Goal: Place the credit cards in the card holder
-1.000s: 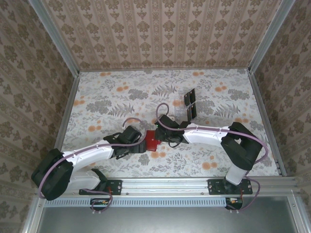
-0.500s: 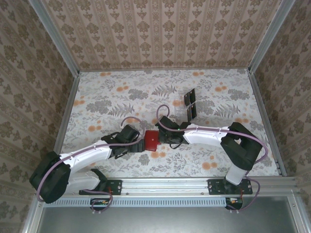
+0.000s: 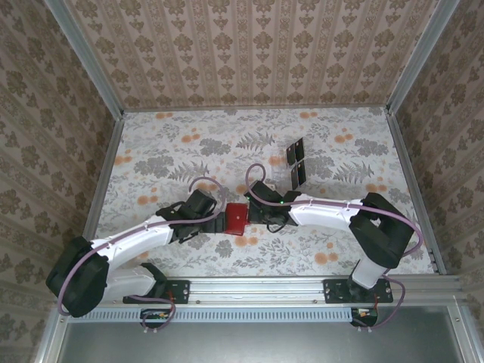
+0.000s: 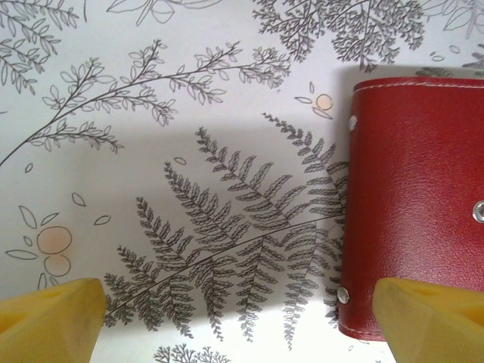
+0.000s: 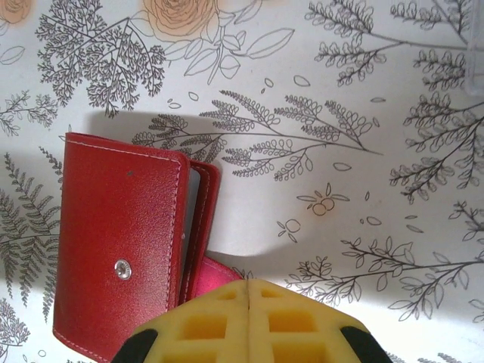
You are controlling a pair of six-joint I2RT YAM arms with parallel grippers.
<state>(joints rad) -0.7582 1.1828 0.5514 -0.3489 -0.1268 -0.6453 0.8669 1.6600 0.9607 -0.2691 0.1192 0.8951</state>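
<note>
**Early stage.** Folded card holder (image 5: 121,242) on tabletop (image 3: 174,144) between left end effector (image 4: 242,321), spread wide, and right end effector (image 5: 248,295), pinched closed at snap tab (image 5: 215,278). 2 credit cards (image 3: 294,152) close together in clear rack (image 3: 283,172), apparently awaiting insertion.

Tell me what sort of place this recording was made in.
Probably a purpose-built robot test booth rather than a real room: patterned wallpaper panels box in a floral-print table, aluminium framing runs along its near edge, and the left arm and right arm are bolted there.
</note>
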